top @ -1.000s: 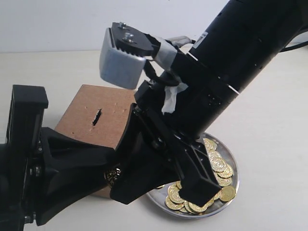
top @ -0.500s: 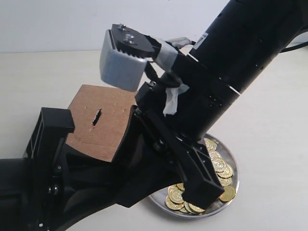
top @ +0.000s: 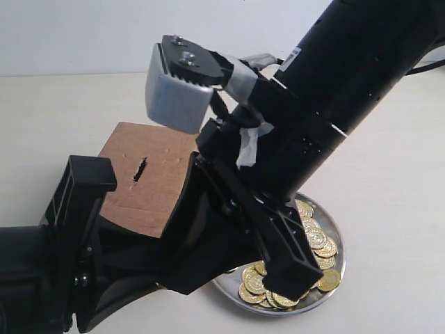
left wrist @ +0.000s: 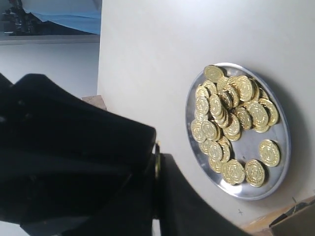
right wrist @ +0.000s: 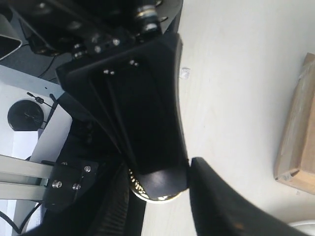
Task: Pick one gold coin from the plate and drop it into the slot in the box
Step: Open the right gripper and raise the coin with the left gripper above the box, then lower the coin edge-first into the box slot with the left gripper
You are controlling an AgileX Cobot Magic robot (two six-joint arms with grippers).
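Observation:
The brown box (top: 149, 184) stands left of centre, its ragged dark slot (top: 140, 170) on top. The silver plate (top: 338, 226) sits at lower right, piled with gold coins (top: 314, 240); the left wrist view shows the plate (left wrist: 252, 145) and the coins (left wrist: 226, 112) whole. My left gripper (left wrist: 156, 160) is shut on one gold coin (left wrist: 156, 166), seen edge-on. In the exterior view the left gripper (top: 87, 184) hangs in front of the box and its coin is hidden. My right gripper (right wrist: 157, 169) is closed on the coin too, its fingers either side of the left gripper's tip and coin (right wrist: 147, 194).
The right arm (top: 348, 76) slants across from the upper right, with its grey wrist camera raised over the box and a black finger (top: 288, 268) hanging over the plate. The box's edge (right wrist: 298, 142) shows in the right wrist view. Pale tabletop (top: 389, 195) lies all round.
My left gripper has sunk and moved right across the box's front, now hiding that face and the coin it holds. The right arm, box and plate have stayed put.

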